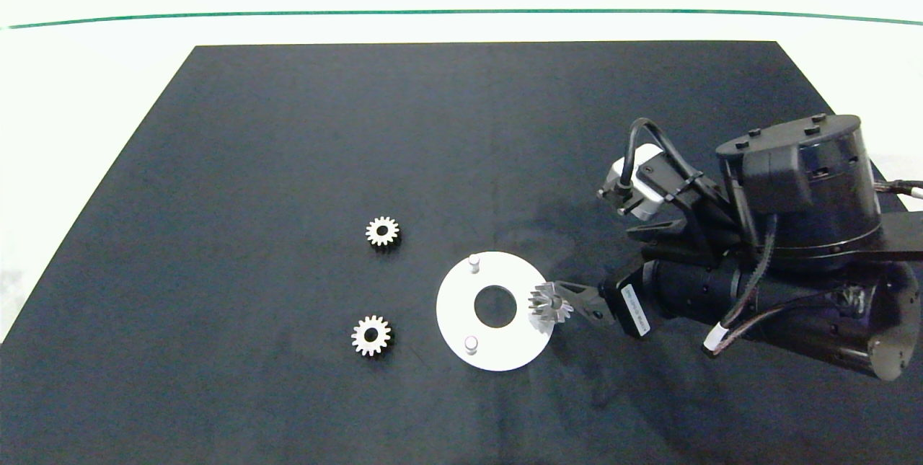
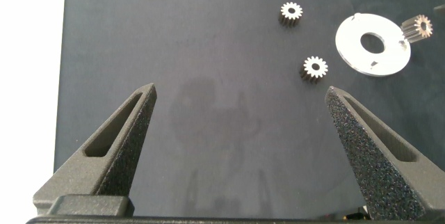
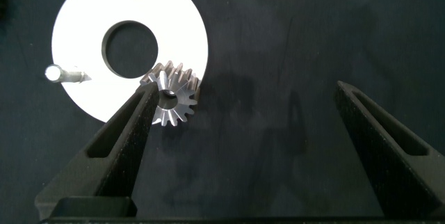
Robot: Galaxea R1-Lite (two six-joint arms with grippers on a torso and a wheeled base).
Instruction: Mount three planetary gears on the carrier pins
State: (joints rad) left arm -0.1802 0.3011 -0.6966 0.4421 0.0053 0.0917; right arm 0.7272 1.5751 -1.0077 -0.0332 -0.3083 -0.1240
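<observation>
A white carrier disc (image 1: 454, 306) lies on the black mat with two bare carrier pins (image 1: 474, 262) (image 1: 471, 343) standing on it. One silvery planetary gear (image 1: 549, 305) sits at the disc's right edge, where the third pin is hidden; I cannot tell if it is seated. My right gripper (image 3: 243, 88) is open, and one finger (image 3: 132, 123) touches that gear (image 3: 174, 95). Two more gears (image 1: 382, 231) (image 1: 371, 335) lie flat to the left of the disc. My left gripper (image 2: 240, 92) hovers open and empty over the mat's left part, out of the head view.
The black mat (image 1: 288, 126) covers most of the white table, its far edge near the top of the head view. The bulky right arm (image 1: 793, 234) fills the mat's right side. A green line (image 1: 461, 11) runs across the table beyond the mat.
</observation>
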